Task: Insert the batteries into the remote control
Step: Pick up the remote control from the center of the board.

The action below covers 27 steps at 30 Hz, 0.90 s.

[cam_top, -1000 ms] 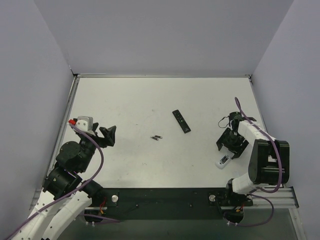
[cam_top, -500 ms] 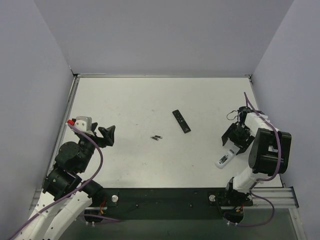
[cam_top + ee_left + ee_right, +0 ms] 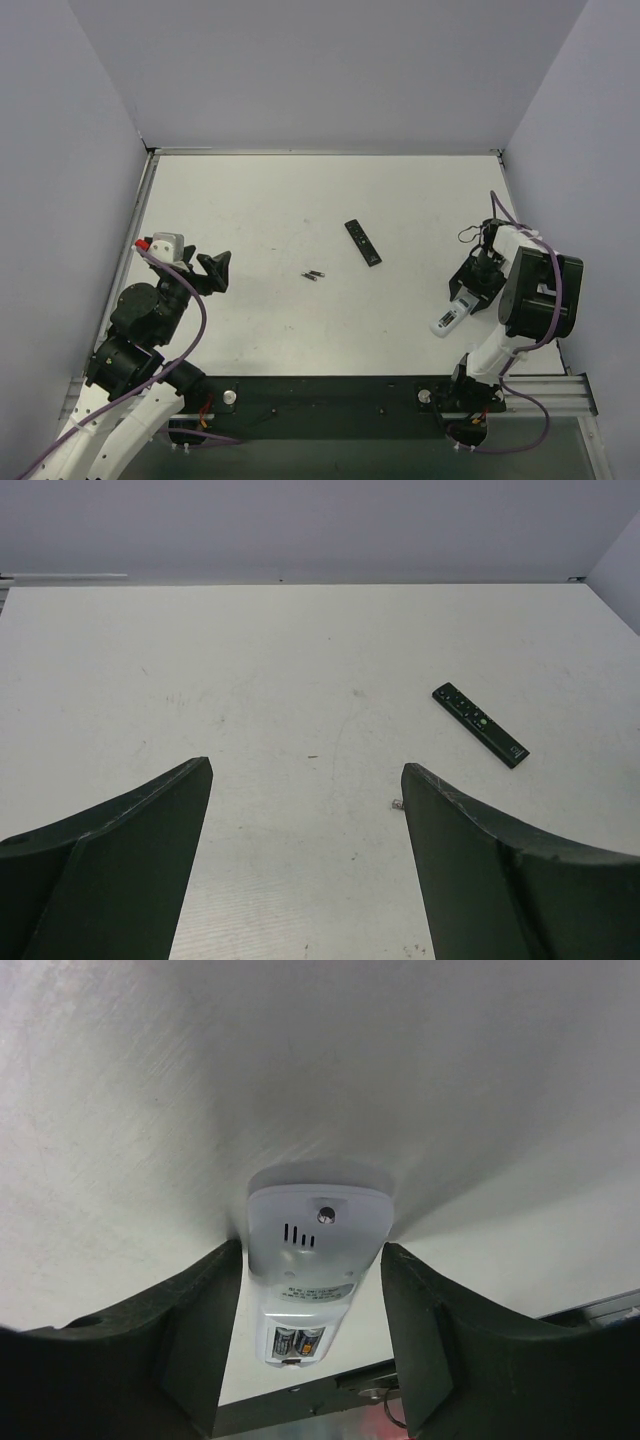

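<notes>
The white remote control lies back up near the table's front right. In the right wrist view its battery bay is uncovered, and two batteries sit inside it. My right gripper straddles the wide far end of the remote control, with a finger against each side. Two more batteries lie loose at mid-table. My left gripper hangs open over bare table at the left, holding nothing. Its right finger hides most of the loose batteries.
A slim black remote lies right of the loose batteries. The table's front edge and black rail run just past the white remote. The right wall stands close to the right arm.
My right gripper has swung right and settled over the white remote's far end, its jaws narrowing onto the sides. The left arm, the loose batteries and the black remote have not moved.
</notes>
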{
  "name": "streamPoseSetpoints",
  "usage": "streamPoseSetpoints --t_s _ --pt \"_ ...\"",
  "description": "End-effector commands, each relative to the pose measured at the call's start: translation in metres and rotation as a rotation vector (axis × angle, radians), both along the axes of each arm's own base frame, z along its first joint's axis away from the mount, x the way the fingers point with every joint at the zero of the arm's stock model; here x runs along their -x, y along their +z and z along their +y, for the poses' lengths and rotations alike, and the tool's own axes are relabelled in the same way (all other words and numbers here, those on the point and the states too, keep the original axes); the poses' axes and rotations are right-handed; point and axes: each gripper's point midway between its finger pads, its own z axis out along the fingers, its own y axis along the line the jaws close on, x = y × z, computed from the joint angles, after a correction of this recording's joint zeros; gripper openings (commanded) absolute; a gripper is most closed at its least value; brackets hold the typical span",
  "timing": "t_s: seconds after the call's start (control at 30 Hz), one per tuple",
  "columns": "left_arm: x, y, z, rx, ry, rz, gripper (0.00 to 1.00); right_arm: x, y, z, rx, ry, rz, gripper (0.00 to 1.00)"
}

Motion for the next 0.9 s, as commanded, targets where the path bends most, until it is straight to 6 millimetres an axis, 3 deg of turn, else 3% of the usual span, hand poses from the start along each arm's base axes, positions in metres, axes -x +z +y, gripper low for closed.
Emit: streamPoseSetpoints --t_s 0.0,0.13,0.17,0.4,0.63,0.77,0.87 --pt "-0.002 0.003 0.002 -0.002 0.011 -0.014 0.87 0.014 0.000 0.005 -0.054 0.010 0.061 0.52" --pt "-0.003 0.002 0.002 -0.006 0.014 -0.009 0.87 0.016 -0.003 0.004 -0.073 0.019 0.066 0.46" --pt "-0.003 0.002 0.002 -0.008 0.014 -0.009 0.87 0.017 -0.004 0.004 -0.080 0.026 0.066 0.36" --pt "-0.003 0.000 0.004 -0.013 0.023 -0.008 0.87 0.007 0.012 -0.021 -0.079 0.101 -0.028 0.00" --pt "-0.004 -0.001 0.006 -0.017 0.032 -0.007 0.87 -0.011 0.043 -0.049 -0.042 0.180 -0.161 0.00" --pt "-0.004 -0.002 0.006 -0.020 0.033 -0.005 0.87 -0.006 0.057 -0.080 0.104 0.282 -0.126 0.00" --pt "-0.003 -0.001 0.007 -0.019 0.038 -0.009 0.87 0.010 0.064 -0.106 0.234 0.380 -0.034 0.00"
